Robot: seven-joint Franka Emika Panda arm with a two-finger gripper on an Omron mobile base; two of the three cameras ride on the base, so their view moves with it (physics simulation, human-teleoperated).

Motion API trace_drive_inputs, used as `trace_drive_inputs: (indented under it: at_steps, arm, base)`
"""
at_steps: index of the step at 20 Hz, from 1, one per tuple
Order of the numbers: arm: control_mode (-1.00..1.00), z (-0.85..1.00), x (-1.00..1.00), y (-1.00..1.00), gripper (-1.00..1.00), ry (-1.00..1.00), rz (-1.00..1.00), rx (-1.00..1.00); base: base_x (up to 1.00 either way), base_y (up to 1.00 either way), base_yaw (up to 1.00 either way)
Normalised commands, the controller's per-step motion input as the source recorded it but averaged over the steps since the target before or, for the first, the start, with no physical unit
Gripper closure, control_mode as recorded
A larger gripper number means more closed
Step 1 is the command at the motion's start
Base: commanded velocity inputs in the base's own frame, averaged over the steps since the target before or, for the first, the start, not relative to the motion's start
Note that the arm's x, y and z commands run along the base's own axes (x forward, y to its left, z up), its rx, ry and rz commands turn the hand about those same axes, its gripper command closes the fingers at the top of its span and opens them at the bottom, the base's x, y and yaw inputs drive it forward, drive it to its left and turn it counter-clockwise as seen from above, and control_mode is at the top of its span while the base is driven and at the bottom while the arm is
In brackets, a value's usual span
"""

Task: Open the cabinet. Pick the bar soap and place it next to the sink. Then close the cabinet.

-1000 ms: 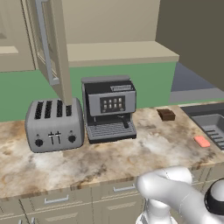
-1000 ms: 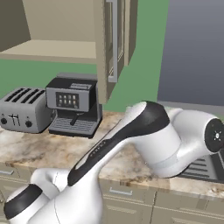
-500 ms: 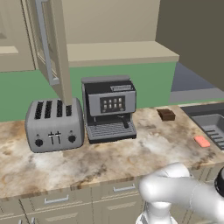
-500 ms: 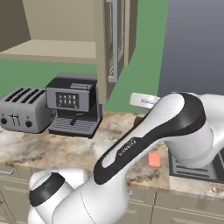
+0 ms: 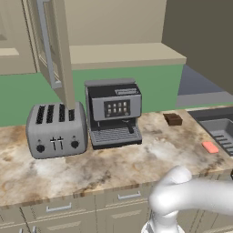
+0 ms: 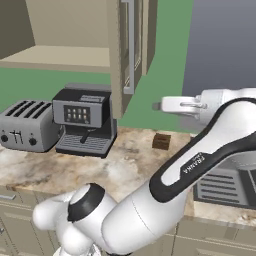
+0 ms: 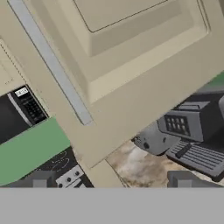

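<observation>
The cabinet's door (image 5: 57,50) stands swung open, its silver bar handle (image 5: 45,43) facing out and the bare shelf (image 5: 123,54) showing beside it. The bar soap (image 5: 210,147), a small salmon-pink bar, lies flat on the counter just left of the sink (image 5: 219,128). In the hand view my gripper (image 7: 111,181) is open with nothing between its fingertips (image 7: 39,179). It faces the door's raised panel (image 7: 140,48) and handle (image 7: 52,65) from some way off. My hand (image 6: 180,105) hangs high over the counter, right of the open door (image 6: 132,45).
A silver toaster (image 5: 57,129) and a black coffee machine (image 5: 113,113) stand on the marble counter under the cabinet. A small dark brown block (image 5: 173,119) sits near the sink. Drawers with short handles (image 5: 129,196) run below the counter edge.
My arm has swung up from low over the counter, and the hand now points toward the open door. The soap and the door have not moved.
</observation>
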Motion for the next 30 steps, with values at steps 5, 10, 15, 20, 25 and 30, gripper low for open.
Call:
trace_drive_inputs:
  at_steps: [5,10,15,20,25,30]
  arm:
    - [-1.0,0.0,0.11,0.45,-1.0,-0.14,0.03,0.14]
    - [-1.0,0.0,0.11,0.48,-1.0,-0.15,0.0,0.19]
    - [-1.0,0.0,0.06,0.52,-1.0,-0.13,-0.02,0.22]
    - [-1.0,0.0,0.15,0.27,-1.0,-0.1,-0.03,0.17]
    - [-1.0,0.17,-0.06,0.45,-1.0,-0.08,0.0,0.17]
    - [-1.0,0.4,-0.01,0.7,-1.0,-0.03,0.0,0.05]
  base:
    - [0.0,0.0,0.0]
    - [0.0,0.0,0.0]
    - [0.0,0.0,0.0]
    - [0.0,0.0,0.0]
    - [0.0,0.0,0.0]
    - [0.0,0.0,0.0]
